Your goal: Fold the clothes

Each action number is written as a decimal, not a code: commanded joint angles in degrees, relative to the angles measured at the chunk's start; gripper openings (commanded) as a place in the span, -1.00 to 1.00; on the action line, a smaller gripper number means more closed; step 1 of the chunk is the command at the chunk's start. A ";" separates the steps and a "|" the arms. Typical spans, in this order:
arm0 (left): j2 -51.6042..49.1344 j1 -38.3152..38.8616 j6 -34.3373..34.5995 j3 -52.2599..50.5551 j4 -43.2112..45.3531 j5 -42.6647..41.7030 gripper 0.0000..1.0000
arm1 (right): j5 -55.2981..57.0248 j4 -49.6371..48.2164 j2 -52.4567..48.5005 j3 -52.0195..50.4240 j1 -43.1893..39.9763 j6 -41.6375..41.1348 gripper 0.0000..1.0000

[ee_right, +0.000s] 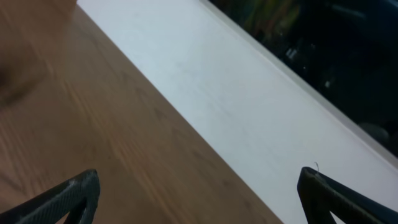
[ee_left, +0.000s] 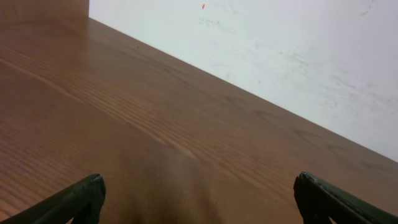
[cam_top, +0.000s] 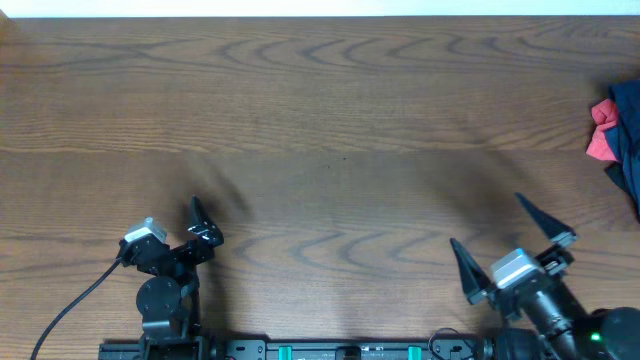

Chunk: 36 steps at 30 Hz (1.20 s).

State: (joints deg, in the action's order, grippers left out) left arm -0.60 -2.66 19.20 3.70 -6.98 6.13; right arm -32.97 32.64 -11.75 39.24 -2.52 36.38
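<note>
Clothes (cam_top: pixel 628 165) were seen only in the overhead view, bunched in a dark navy heap at the right edge of the wooden table (cam_top: pixel 320 110) and partly cut off by the border of the picture. A red-pink fold of cloth (cam_top: pixel 602 135) was pressed against the heap's left side; whether it belonged to the same garment could not be told. The right gripper (cam_top: pixel 503 243) was spread wide and empty, its two dark pointed fingers (cam_top: pixel 462 268) splayed above bare wood close to the table's near edge, and the heap was set well apart from it, farther out and to the right. The left gripper (ee_left: pixel 198 198) was likewise opened wide and empty: in its wrist view only the tips of its fingers (ee_left: pixel 84 196) were shown at the lower corners, with bare wood grain between them and a white wall (ee_left: pixel 298 56) beyond the table's edge. From the right wrist, a white band (ee_right: pixel 205 81) was seen past the wood, with a dark, blurred area (ee_right: pixel 336 50) behind it. A black cable (cam_top: pixel 70 300) was seen running from the left arm towards the table's near left corner.
</note>
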 commanded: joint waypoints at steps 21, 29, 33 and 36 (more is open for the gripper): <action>0.31 -0.44 -0.94 -1.75 -0.39 -0.15 0.96 | 16.52 -20.37 11.45 -26.53 0.68 -35.28 0.99; 0.31 -0.44 -0.94 -1.75 -0.39 -0.15 0.96 | 23.28 -24.02 11.45 -30.60 0.68 -45.33 0.99; 0.31 -0.44 -0.94 -1.75 -0.37 -0.15 0.96 | 25.11 -25.16 11.45 -33.35 0.68 -48.87 0.98; 0.31 -0.44 -0.96 -1.75 -0.39 -0.15 0.96 | 25.51 -27.15 11.45 -35.60 0.68 -49.68 0.98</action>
State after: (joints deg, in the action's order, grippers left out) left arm -0.60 -2.85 19.20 3.70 -6.98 6.13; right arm -9.89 6.81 -0.82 5.74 -2.52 -9.21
